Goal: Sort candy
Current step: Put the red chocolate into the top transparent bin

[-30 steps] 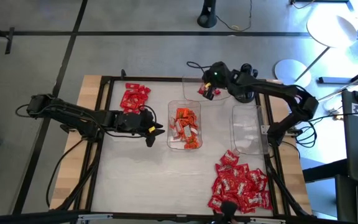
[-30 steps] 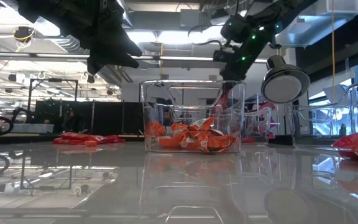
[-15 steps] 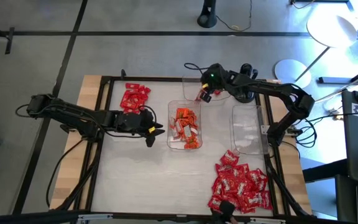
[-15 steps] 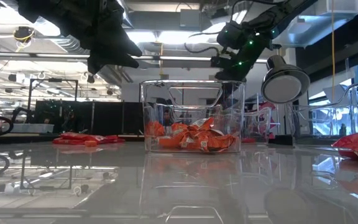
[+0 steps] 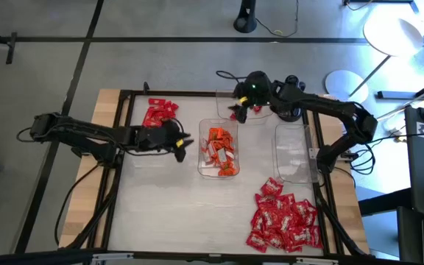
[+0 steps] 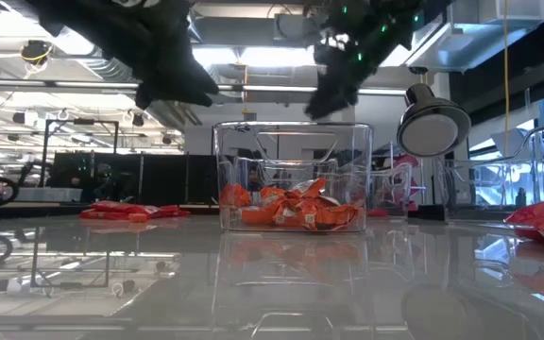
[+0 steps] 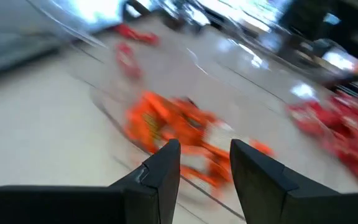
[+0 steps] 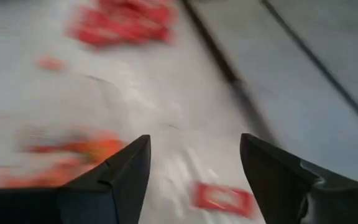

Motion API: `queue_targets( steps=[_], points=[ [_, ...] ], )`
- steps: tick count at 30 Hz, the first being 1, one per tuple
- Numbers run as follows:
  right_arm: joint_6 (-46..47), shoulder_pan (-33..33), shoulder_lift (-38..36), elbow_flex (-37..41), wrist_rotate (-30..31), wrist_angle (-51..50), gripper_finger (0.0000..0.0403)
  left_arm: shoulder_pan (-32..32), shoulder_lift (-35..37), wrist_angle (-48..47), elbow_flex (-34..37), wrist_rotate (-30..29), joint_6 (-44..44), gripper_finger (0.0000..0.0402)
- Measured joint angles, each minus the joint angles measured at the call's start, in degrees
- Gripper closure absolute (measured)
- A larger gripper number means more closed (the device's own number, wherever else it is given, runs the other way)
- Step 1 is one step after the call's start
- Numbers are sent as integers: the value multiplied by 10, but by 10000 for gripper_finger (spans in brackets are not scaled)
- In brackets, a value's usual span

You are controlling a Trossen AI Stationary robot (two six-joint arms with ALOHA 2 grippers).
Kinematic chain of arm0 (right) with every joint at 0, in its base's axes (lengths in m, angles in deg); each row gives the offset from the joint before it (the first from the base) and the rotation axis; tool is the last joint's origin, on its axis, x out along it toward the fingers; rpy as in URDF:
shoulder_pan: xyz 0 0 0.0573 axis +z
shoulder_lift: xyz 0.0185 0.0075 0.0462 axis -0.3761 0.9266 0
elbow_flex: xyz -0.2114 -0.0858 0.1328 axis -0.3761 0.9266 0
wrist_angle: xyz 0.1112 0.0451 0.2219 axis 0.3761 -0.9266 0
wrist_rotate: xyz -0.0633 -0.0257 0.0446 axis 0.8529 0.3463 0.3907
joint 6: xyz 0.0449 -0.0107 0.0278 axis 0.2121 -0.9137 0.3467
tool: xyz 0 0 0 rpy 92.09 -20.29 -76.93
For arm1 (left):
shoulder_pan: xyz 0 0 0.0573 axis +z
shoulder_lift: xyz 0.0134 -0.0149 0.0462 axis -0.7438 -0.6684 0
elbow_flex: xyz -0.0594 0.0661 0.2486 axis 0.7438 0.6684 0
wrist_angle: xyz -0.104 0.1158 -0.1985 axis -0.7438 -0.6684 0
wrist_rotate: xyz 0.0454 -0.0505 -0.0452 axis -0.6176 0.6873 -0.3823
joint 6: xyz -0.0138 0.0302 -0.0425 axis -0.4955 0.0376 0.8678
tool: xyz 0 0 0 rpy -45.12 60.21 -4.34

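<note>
A: What does the candy look like, and where is it?

B: Small flat wrapped pieces in three lots. A big heap of red candy with white marks [image 5: 284,221] lies at the table's near right corner. A smaller pile of plain red candy [image 5: 158,114] sits at the far left. The orange candy [image 5: 218,151] fills the middle clear tray [image 5: 202,125]; from table height [image 6: 291,210] it lies low in the bottom.

A: Anything else?

B: One red piece [image 8: 221,198] lies flat on a pale surface below the right gripper's fingers, inside the far clear tray [image 5: 224,96] as far as I can tell.

A: How is the right gripper?

B: The right gripper [image 5: 240,110] reaches in over that far tray, pointing down, fingers [image 8: 119,180] spread wide and holding nothing.

A: And the left?

B: The left gripper [image 5: 181,146] is stretched out high from the left, just beside the middle tray, facing the orange pile. Its fingers [image 7: 160,177] stand partly apart with nothing between them.
</note>
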Motion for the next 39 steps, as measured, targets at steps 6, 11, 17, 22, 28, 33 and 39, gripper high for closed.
queue_targets(
  steps=[6,11,17,22,28,33,39],
  points=[
    [0,102,-1,0,-113,35,155,71,3,3,-1,-31,-54,271],
    [-33,183,25,0,-105,38,155,152,3,-24,-2,-41,-45,249],
    [-44,233,64,0,-58,71,155,254,-32,-177,-2,-41,66,163],
    [-31,239,98,0,-56,99,155,287,-94,-225,-2,-20,145,130],
    [-2,238,116,1,-56,121,155,291,-172,-193,-1,-18,157,128],
    [2,238,116,1,-56,120,155,295,-228,-167,-2,-33,165,128],
    [-2,238,116,1,-56,133,155,296,-265,-162,-5,-45,178,128]
  ],
)
